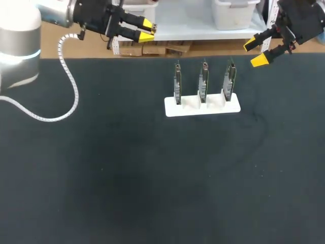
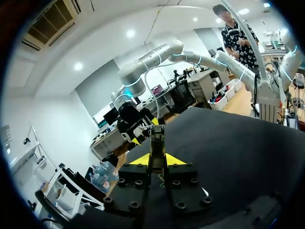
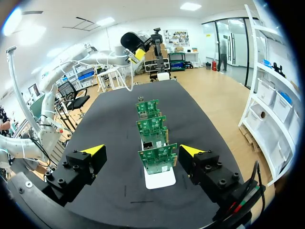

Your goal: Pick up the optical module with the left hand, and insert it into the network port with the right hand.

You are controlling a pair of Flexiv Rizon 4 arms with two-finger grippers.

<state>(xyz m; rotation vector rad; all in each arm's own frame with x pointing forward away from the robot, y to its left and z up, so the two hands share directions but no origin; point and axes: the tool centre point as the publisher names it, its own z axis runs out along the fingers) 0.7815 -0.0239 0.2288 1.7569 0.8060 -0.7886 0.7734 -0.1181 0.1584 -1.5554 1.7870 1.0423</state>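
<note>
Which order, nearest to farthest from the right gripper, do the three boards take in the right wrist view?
1. Front board, near end of the white holder, just ahead of the right gripper.
2. Middle board, centre slot.
3. Rear board, far end.

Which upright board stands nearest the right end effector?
The end board on the right end effector's side of the white holder; the other two stand farther down the row.

Robotics lab: a left arm (image 1: 20, 35) and a right arm (image 2: 190, 56) flank a black table (image 1: 152, 178) bearing a white rack (image 1: 203, 108) of three upright circuit boards (image 1: 203, 81).
</note>
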